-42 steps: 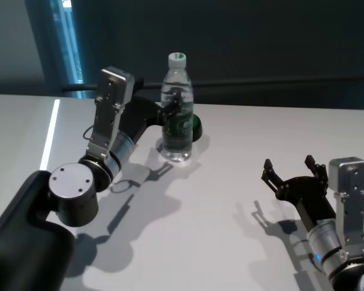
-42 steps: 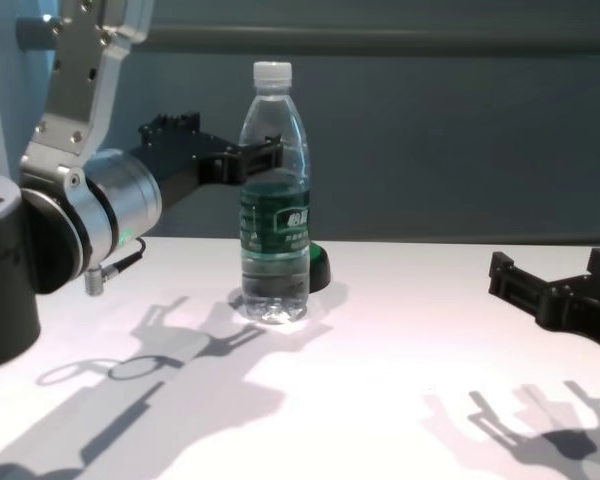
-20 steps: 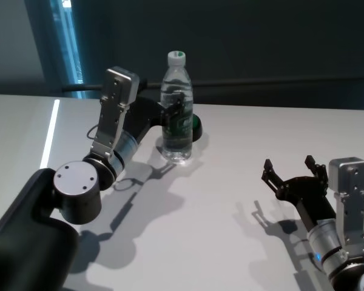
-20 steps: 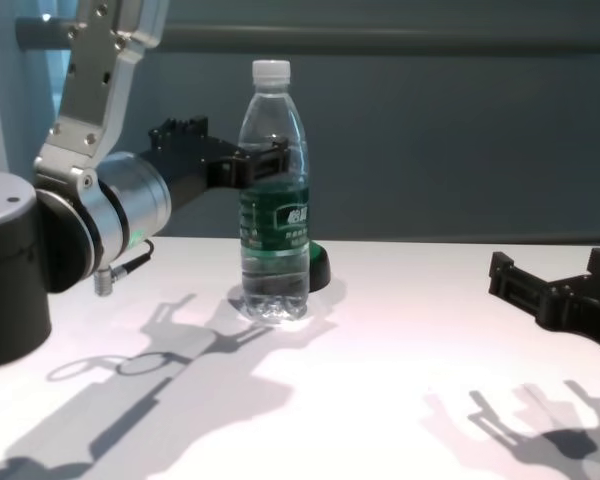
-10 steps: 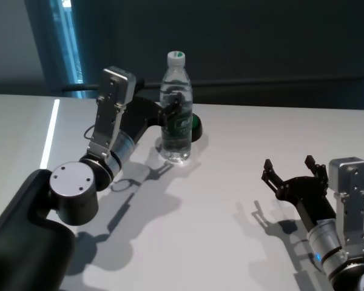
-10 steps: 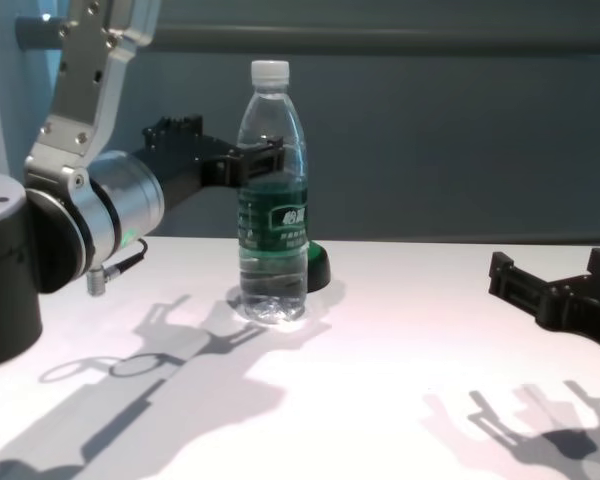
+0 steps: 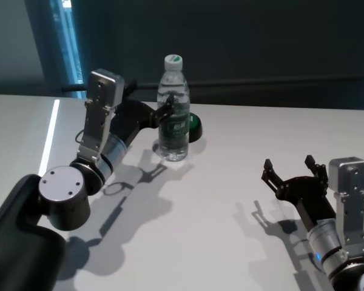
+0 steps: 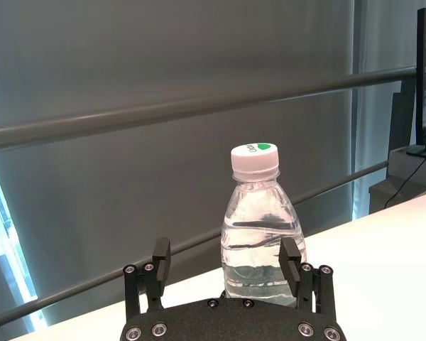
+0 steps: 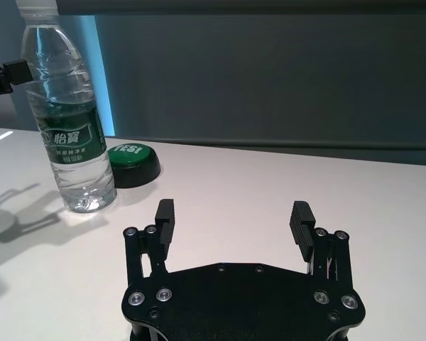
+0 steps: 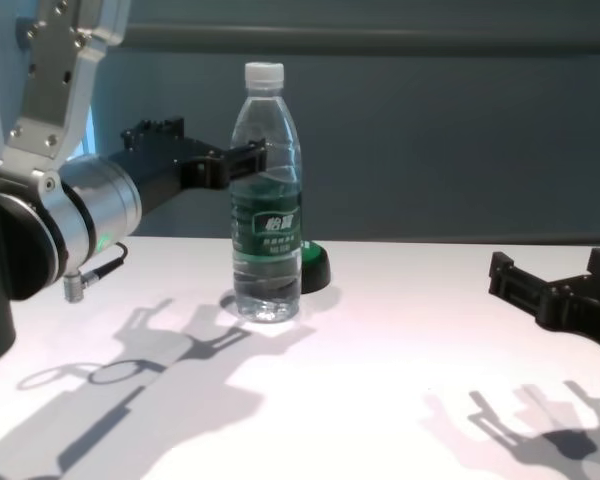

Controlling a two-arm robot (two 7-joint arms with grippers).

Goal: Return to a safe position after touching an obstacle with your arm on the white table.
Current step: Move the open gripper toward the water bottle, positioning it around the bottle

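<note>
The obstacle, a clear water bottle [image 7: 173, 112] with a white cap and a green label, stands upright at the back of the white table [image 7: 230, 206]. It also shows in the chest view [image 10: 266, 210], the left wrist view [image 8: 261, 234] and the right wrist view [image 9: 67, 121]. My left gripper [image 7: 167, 111] is open at the bottle's shoulder height, its fingertips against the bottle's left side [image 10: 252, 160]. In the left wrist view the bottle stands between and just beyond the fingers [image 8: 162, 259]. My right gripper [image 7: 288, 163] is open and empty, low over the table's near right.
A small dark green dome [image 7: 194, 125] sits right behind the bottle; it shows in the chest view [image 10: 315, 268] and the right wrist view [image 9: 133, 162]. A dark wall with a rail runs behind the table's far edge. Bare tabletop [image 10: 380, 380] lies between the arms.
My left arm has swung back to the left and its elbow has dropped. The bottle now stands a little farther left, still upright. The right arm has not moved.
</note>
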